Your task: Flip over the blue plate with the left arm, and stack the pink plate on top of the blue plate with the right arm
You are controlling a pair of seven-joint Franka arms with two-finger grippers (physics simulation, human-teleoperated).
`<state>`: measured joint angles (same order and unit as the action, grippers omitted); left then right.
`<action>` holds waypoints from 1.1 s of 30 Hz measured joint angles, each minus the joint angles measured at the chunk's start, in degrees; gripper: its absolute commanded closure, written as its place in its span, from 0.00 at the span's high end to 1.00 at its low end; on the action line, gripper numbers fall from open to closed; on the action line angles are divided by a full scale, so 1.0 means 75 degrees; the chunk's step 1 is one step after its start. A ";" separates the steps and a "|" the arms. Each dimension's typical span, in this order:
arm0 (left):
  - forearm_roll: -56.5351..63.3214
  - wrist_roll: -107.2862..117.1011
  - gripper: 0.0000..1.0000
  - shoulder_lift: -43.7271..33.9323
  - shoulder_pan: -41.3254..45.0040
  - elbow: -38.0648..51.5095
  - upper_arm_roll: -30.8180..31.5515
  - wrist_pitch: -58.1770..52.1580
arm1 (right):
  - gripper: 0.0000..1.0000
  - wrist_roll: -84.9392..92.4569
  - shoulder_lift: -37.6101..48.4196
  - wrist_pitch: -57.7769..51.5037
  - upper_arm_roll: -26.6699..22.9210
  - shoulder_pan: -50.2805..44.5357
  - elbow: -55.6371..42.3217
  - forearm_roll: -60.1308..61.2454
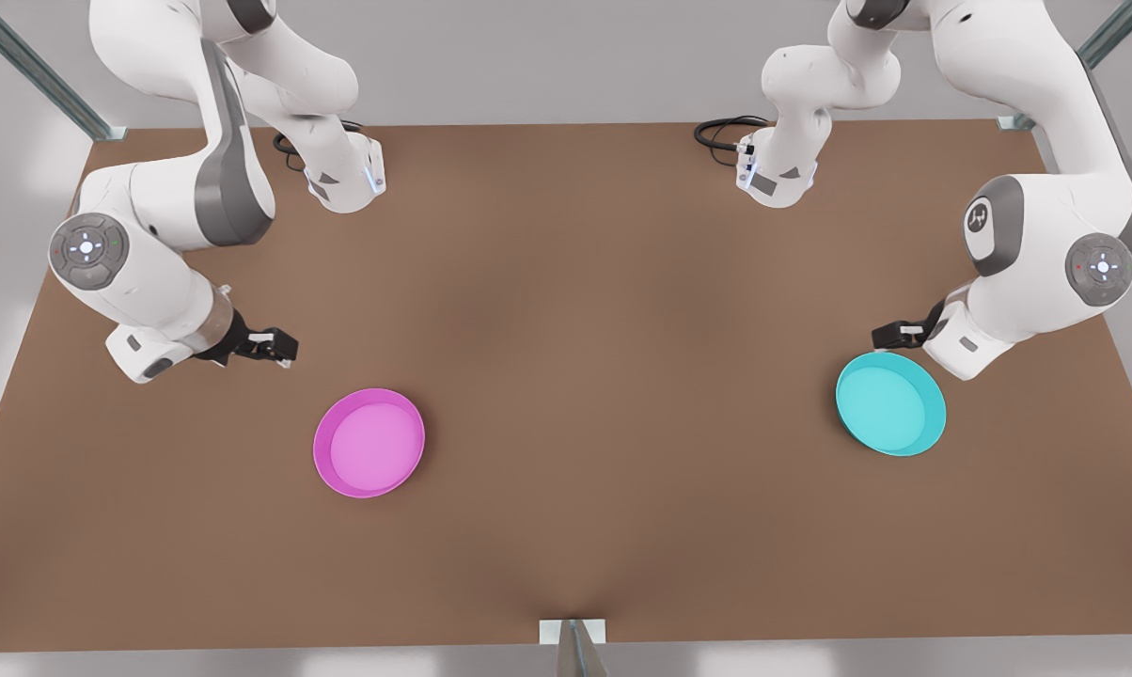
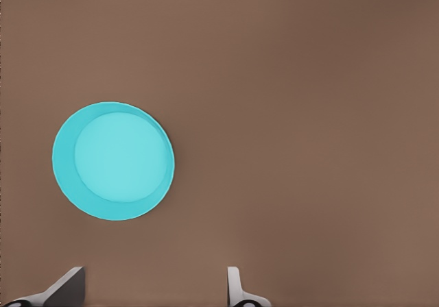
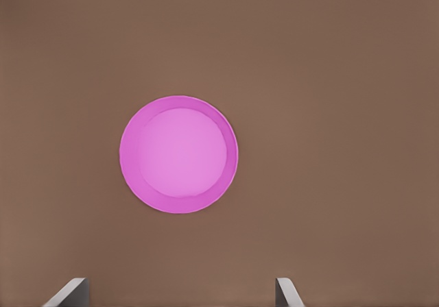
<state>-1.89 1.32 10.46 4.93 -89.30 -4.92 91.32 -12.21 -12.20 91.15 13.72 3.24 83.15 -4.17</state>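
Broad brown table [image 1: 566, 376], bare but for two plates, taken here as the landmark's bed.

Left arm [image 1: 1045, 254], the one at the front view's right, bent low beside the blue plate [image 1: 890, 404]. Right arm [image 1: 152, 254] opposite, at the front view's left, well apart from the blue plate and waiting for now.

Blue plate lying flat, hollow side up, rim raised, not yet flipped; seen from straight above in the left wrist view [image 2: 113, 160]. Pink plate [image 1: 369, 442] flat as well, hollow up, far across the table from the blue plate, toward the front view's left; centred under the right wrist camera [image 3: 178, 154].

Left gripper [image 1: 890, 334] just beside the blue plate's far rim, above it rather than touching, fingers [image 2: 236, 290] spread apart and holding nothing. Right gripper [image 1: 279, 348] far from the blue plate, near the pink one but not over it, fingers [image 3: 287, 295] likewise parted and empty.

Likely trouble, judged from this layout: thin, low rim lying flush on the table, so easily missed or merely nudged, sending the blue plate skidding. Shallow pinch during the turn, and a slip or a landing half on edge. Pink plate then carried a long way, and set off-centre if the blue one has drifted.
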 measured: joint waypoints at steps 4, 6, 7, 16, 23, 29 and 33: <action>-0.0055 -0.1772 1.00 0.0489 -0.0803 0.0011 0.0000 0.0057 | 1.00 0.0027 -0.0044 -0.0105 -0.0003 0.0026 -0.0071 -0.0016; -0.0378 -0.3293 1.00 0.1245 -0.1816 0.0035 0.0009 0.0555 | 1.00 -0.0022 -0.0327 0.0199 -0.0002 0.0000 -0.0320 0.0012; -0.0601 -0.4009 1.00 0.1583 -0.2142 0.0035 0.0010 0.0874 | 1.00 -0.0051 -0.0451 0.0387 -0.0002 0.0008 -0.0328 0.0006; -0.2687 -0.4957 1.00 0.3318 -0.3221 0.0044 -0.0012 0.3007 | 1.00 -0.0087 -0.0665 0.0777 -0.0036 0.0054 -0.0329 -0.0028; -0.3112 -0.5746 1.00 0.4013 -0.3796 0.0040 0.0186 0.3234 | 1.00 -0.0095 -0.1209 0.1754 -0.0037 0.0118 -0.0341 -0.0053; -0.3146 -0.6480 1.00 0.4219 -0.4030 -0.0163 0.0187 0.3164 | 1.00 -0.0083 -0.1210 0.1785 -0.0048 0.0119 -0.0341 -0.0065; -0.3154 -0.6469 1.00 0.4390 -0.4149 -0.0163 0.0187 0.3164 | 1.00 -0.0083 -0.1210 0.1792 -0.0048 0.0119 -0.0341 -0.0077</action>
<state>-25.55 -47.20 43.39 -26.19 -90.52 -3.52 115.05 -12.83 -21.27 104.59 13.36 4.13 80.60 -4.75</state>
